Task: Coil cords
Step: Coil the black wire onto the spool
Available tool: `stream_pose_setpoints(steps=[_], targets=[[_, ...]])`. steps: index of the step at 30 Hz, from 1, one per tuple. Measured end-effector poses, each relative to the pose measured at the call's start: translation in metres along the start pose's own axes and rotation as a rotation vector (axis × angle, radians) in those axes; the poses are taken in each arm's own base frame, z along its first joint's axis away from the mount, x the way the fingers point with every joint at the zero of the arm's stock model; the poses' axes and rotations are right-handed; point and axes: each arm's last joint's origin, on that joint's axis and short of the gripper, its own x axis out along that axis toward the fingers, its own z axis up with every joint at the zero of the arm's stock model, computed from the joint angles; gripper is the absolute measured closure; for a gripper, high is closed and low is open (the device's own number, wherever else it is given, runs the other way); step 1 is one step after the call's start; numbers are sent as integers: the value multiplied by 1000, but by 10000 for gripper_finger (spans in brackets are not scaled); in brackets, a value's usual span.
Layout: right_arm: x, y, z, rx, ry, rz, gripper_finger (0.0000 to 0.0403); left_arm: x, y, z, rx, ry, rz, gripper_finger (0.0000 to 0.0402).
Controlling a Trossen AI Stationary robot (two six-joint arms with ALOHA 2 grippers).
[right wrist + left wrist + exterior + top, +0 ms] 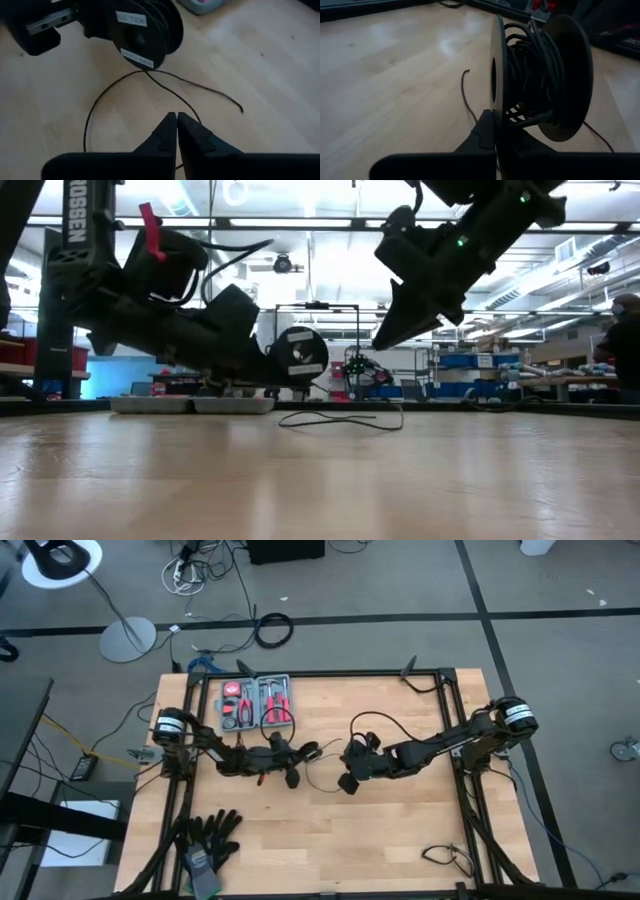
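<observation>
Wooden counter (400, 830) | left gripper (492, 132) fingers clenched on black spool (540, 80) wound with cord (165, 90) | loose cord end lying mid-counter | right gripper (176, 131) fingers nearly closed, empty, above cord

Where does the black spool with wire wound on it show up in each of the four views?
High view: the spool lies just left of table centre, at the left gripper.
Low view: left of centre, label facing the camera.
Left wrist view: large, right of centre, seen edge-on.
Right wrist view: at the top, label visible.
Shared landmark: the loose wire trailing from the spool across the table.
</observation>
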Motion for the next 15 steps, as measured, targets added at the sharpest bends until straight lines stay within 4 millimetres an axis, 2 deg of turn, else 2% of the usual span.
stream_pose_setpoints(steps=[4, 8, 12, 15], targets=[[6, -2, -9, -17, -108, 55, 388, -1, 0, 1, -4, -18, -6, 402], [10, -13, -32, 53, -227, 147, 394, -1, 0, 1, -1, -15, -3, 402], [9, -34, -50, 153, -347, 350, 400, -1, 0, 1, 3, -16, -1, 402], [5, -52, -52, 228, -445, 447, 400, -1, 0, 1, 2, -17, -5, 402]])
